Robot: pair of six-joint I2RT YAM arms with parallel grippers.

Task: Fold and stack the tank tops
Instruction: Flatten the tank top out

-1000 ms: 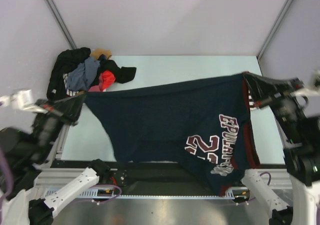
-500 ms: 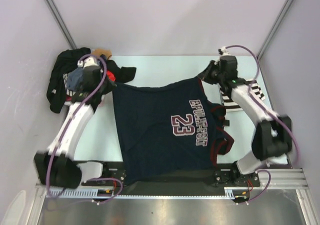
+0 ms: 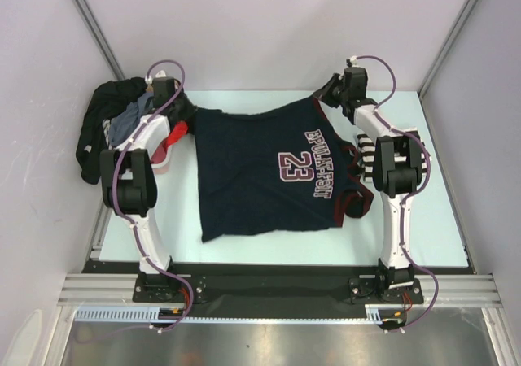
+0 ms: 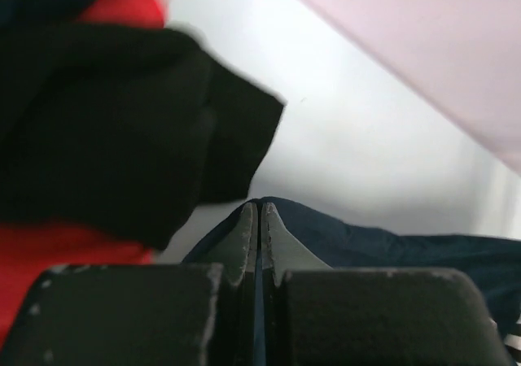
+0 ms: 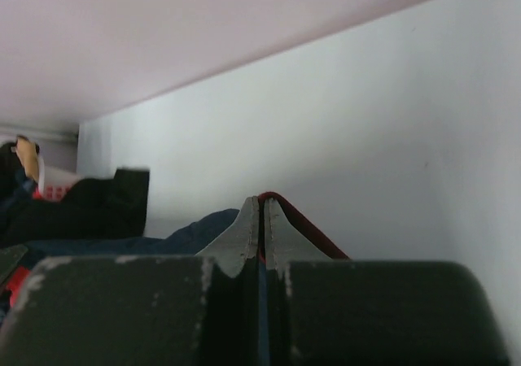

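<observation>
**Item 1. navy jersey** (image 3: 260,179): dark tank top with a white-outlined dark red "23", white lettering and dark red trim. It lies spread face up in the middle of the pale table (image 3: 444,220), with the number turned sideways. The red-trimmed straps are bunched along its right side. Its far edge runs between the two grippers and is pinched at each end.

**Item 2. striped tank top** (image 3: 365,149): black and white, lying just beside the jersey's right side. The right arm crosses over it and hides most of it (whether it is folded cannot be told).

**Item 3. left gripper** (image 3: 187,110): at the jersey's far left corner. The left wrist view shows the fingers (image 4: 244,228) pressed together with a thin fold of navy cloth (image 4: 391,248) caught between them.

**Item 4. right gripper** (image 3: 323,98): at the jersey's far right corner. The right wrist view shows its fingers (image 5: 275,224) closed tight on the red-trimmed edge (image 5: 305,228).

**Item 5. heap of clothes** (image 3: 114,122): at the far left of the table, well apart from the striped top. It holds black, grey-blue and red pieces (a black piece (image 4: 122,122) and a red piece (image 4: 49,252) lie just beside the left gripper). A pale pink basket (image 3: 157,161) shows at the heap's near edge.
</observation>
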